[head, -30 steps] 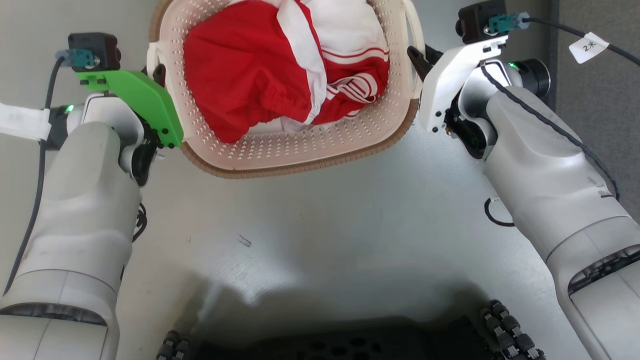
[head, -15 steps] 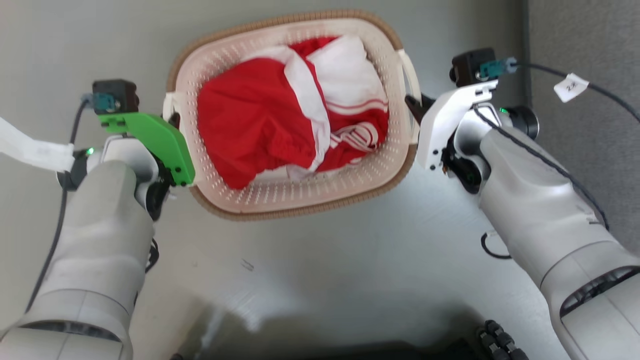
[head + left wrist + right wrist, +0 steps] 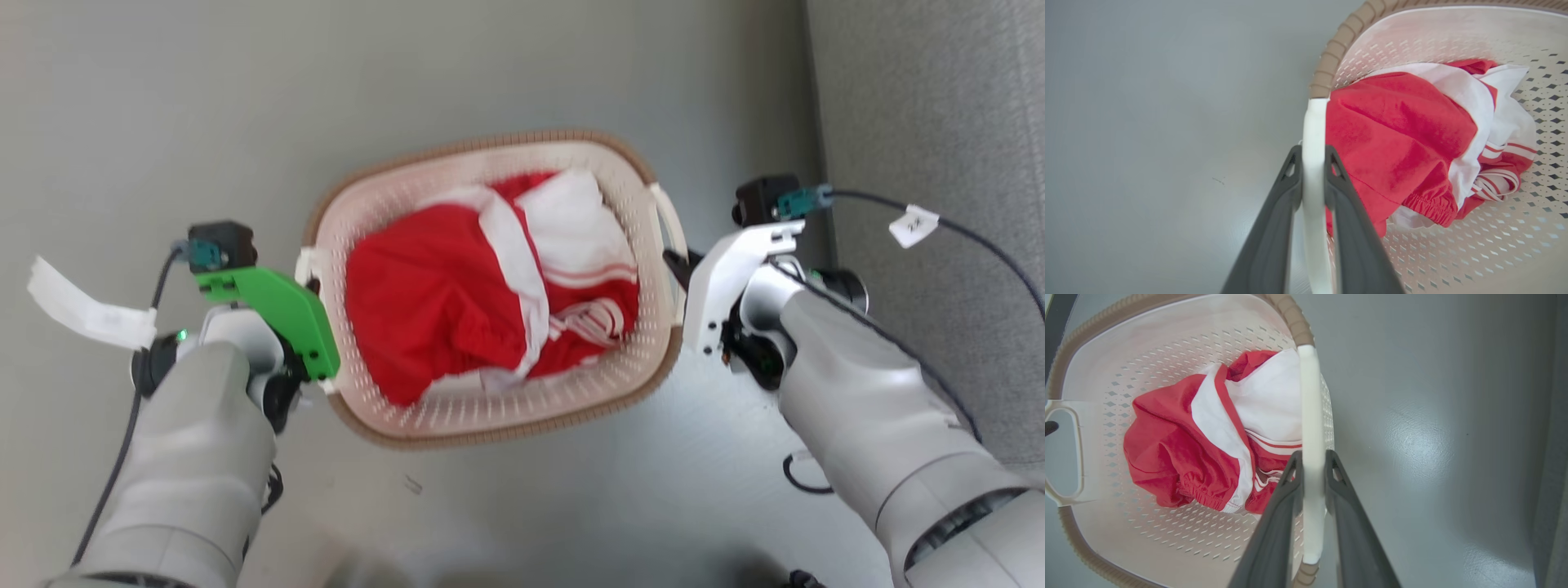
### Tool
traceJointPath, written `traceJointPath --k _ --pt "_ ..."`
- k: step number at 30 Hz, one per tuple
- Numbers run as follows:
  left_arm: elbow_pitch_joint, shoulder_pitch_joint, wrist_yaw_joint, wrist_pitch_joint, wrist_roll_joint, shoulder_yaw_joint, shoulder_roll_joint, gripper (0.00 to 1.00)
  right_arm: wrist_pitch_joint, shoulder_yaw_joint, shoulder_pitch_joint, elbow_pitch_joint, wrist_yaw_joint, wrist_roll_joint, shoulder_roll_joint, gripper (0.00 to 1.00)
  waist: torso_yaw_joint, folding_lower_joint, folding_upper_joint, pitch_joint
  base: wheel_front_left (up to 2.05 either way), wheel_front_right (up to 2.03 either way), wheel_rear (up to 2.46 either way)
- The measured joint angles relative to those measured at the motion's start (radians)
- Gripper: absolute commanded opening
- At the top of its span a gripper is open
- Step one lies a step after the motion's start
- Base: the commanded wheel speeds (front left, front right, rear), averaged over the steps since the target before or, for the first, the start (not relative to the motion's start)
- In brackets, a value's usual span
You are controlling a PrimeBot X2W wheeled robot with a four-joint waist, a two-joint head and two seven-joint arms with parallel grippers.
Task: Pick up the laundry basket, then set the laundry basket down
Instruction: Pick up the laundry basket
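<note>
The laundry basket [image 3: 482,147] is cream-white and perforated with a brown woven-look rim, and it is in the middle of the head view, over the grey floor. Red and white clothes [image 3: 424,310] fill it. My left gripper [image 3: 313,286], partly hidden under its green bracket, is at the basket's left loop handle. In the left wrist view, that gripper [image 3: 1312,154] is shut on the white handle [image 3: 1312,122] beside the rim [image 3: 1331,61]. My right gripper [image 3: 676,263] meets the right side. In the right wrist view, it [image 3: 1312,457] is shut on the other handle [image 3: 1310,396].
Smooth grey floor [image 3: 204,122] surrounds the basket. A darker grey textured strip [image 3: 922,122] runs along the right, close to my right arm. A cable with a white tag [image 3: 913,224] trails from the right wrist, and a white tag [image 3: 90,306] hangs off the left wrist.
The whole head picture has shifted, so the camera moved. The basket and both grippers now sit lower and look smaller, and my base has left the bottom edge. Both grips hold as before.
</note>
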Motion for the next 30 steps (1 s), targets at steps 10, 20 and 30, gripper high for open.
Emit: traceJointPath --k 10,20,30 --pt "0.012 0.086 0.000 0.064 -0.026 -0.008 -0.009 0.00 0.042 0.030 0.080 0.024 0.016 0.045 0.002 0.00 0.008 -0.0001 0.0000 -0.125 0.00 0.00 0.00" --pt "0.024 0.161 -0.003 0.113 -0.057 -0.009 -0.016 0.00 0.073 0.043 0.149 0.050 0.017 0.079 0.008 0.00 0.009 -0.0001 0.0000 -0.247 0.00 0.00 0.00" --pt "0.030 0.223 -0.004 0.147 -0.072 -0.009 -0.022 0.00 0.086 0.047 0.214 0.070 0.026 0.107 0.012 0.00 0.004 -0.0001 0.0000 -0.368 0.00 0.00 0.00"
